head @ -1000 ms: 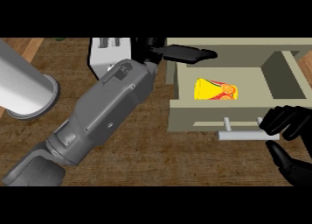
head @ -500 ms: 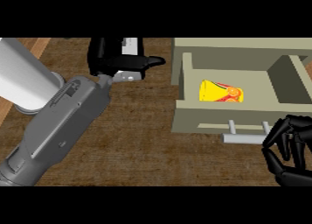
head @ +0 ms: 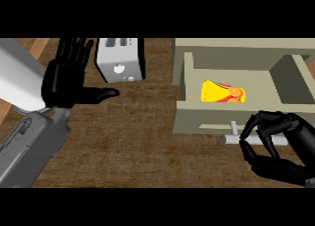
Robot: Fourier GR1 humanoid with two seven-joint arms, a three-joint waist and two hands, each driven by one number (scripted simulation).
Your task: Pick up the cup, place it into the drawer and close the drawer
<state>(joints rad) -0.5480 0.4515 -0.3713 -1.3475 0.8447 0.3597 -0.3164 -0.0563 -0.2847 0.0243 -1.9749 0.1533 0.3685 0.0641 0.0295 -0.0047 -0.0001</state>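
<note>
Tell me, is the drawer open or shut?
Open. The drawer is pulled out, and the cup shows lying inside it. The right robot hand curls round its handle.

The drawer (head: 189, 70) stands open at about 2 o'clock in my view, its front wall toward me. The cup (head: 221, 92), yellow with an orange pattern, lies inside near the drawer's left wall. At 4 o'clock my right hand (head: 295, 143) has its fingers (head: 267, 123) and thumb curled round the grey handle (head: 233, 139) on the drawer's front. My left hand (head: 65, 81) hangs at 10 o'clock, fingers straight and pointing to 12, thumb out toward 3, holding nothing. Just beside it, toward 12 o'clock, a grey toaster (head: 121, 62) stands on the brown tabletop (head: 133, 145). A white cylinder (head: 13, 73) sits at the 9 o'clock edge.
</note>
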